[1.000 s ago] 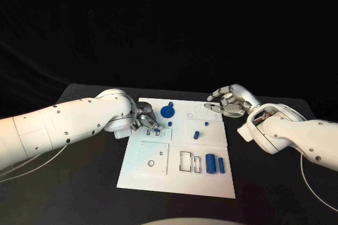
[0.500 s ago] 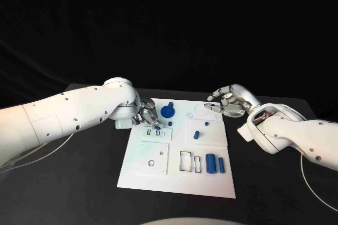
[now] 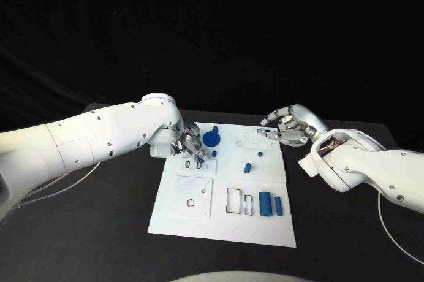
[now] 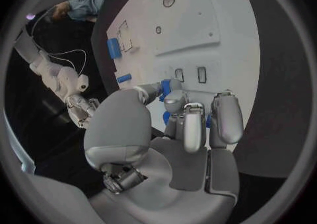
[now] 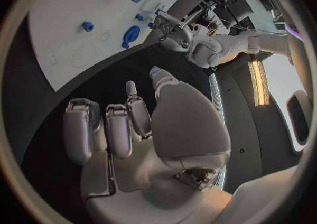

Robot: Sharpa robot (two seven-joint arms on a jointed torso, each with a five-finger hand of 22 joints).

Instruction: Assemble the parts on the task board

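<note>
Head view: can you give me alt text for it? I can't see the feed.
The left hand pinches a small blue part in its fingers over the white task board. The right hand hovers empty at the board's far right corner. More blue parts sit on the board.

The head camera is looking down from above at the task board (image 3: 225,190) mid-frame; both wrist cameras are sharing it, close behind their hands.

task board (image 3: 177,224) mid-table (image 3: 106,245) | parts (image 3: 264,204) on board | arms flanking
</note>
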